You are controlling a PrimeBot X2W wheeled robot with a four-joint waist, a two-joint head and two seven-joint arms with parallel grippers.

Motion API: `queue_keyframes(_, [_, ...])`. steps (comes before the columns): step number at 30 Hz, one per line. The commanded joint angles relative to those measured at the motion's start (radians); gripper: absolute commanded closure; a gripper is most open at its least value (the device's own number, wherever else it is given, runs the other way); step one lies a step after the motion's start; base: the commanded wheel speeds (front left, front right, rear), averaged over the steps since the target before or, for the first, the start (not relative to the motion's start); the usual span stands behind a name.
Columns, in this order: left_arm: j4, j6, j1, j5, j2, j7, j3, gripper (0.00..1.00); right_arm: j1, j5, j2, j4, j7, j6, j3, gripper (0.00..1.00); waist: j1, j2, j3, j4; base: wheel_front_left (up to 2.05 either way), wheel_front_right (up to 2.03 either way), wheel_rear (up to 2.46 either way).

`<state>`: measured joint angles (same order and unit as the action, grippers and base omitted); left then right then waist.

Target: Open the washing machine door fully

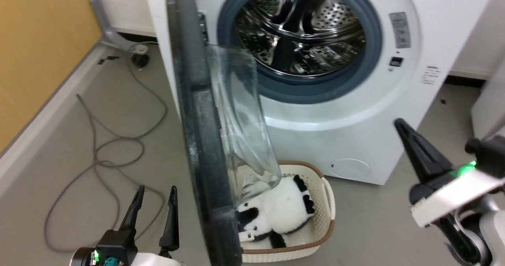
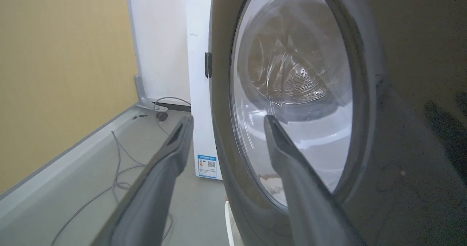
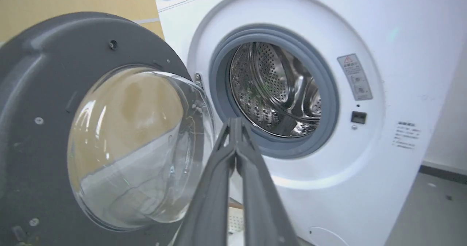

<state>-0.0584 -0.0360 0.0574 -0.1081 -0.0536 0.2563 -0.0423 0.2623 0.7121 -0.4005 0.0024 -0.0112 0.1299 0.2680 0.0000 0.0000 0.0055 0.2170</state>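
Round matte-black door (bulging glass bowl)

A laundry corner: a white washing machine stands on a grey floor, a laundry basket at its foot, a loose cable lying near a yellow wall.

- A grey sticker on the white front of the washing machine has a red warning triangle at its top. Its words are too small to read.
- Some grey print lower on that front is too small to read.
- A blue label low on the machine's side has a square code. Its letters are blurred.
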Motion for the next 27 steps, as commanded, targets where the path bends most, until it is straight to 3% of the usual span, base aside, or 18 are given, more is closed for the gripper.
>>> queue_keyframes(1, [0.004, -0.006, 0.002, 0.007, -0.004, 0.006, 0.004, 0.00, -0.033, -0.097, -0.022, 0.017, 0.055, 0.001, -0.008, 1.00, 0.0000, 0.0000, 0.003, -0.026, 0.00, 0.00, 0.00])
queue_keyframes(4, [0.004, -0.014, 0.009, 0.012, -0.003, 0.006, 0.006, 0.00, -0.077, -0.206, 0.009, 0.046, 0.133, 0.001, -0.082, 1.00, 0.0000, 0.0000, 0.004, -0.045, 0.00, 0.00, 0.00])
queue_keyframes(12, [0.015, -0.022, 0.037, -0.012, 0.000, 0.006, 0.025, 0.00, -0.256, -0.378, 0.211, 0.022, 0.243, 0.001, -0.301, 1.00, 0.0000, 0.0000, 0.002, -0.075, 0.00, 0.00, 0.00])
queue_keyframes(18, [0.013, -0.032, 0.055, 0.001, 0.002, 0.006, 0.022, 0.00, -0.368, -0.485, 0.309, -0.041, 0.253, 0.001, -0.353, 1.00, 0.0000, 0.0000, 0.002, -0.088, 0.00, 0.00, 0.00])
queue_keyframes(19, [0.013, -0.033, 0.058, 0.002, 0.002, 0.006, 0.023, 0.00, -0.379, -0.498, 0.318, -0.043, 0.252, 0.001, -0.358, 0.66, 0.0000, 0.0000, 0.003, -0.090, 0.00, 0.00, 0.00])
queue_keyframes(20, [0.013, -0.034, 0.060, 0.002, 0.002, 0.006, 0.024, 0.00, -0.390, -0.502, 0.325, -0.038, 0.242, 0.001, -0.359, 0.00, 0.0000, 0.0000, 0.004, -0.092, 0.00, 0.00, 0.00])
queue_keyframes(27, [0.009, -0.043, 0.066, 0.004, 0.003, 0.006, 0.017, 0.00, -0.407, -0.527, 0.345, 0.020, 0.234, 0.001, -0.370, 0.00, 0.0000, 0.0000, 0.011, -0.099, 0.00, 0.00, 0.00])
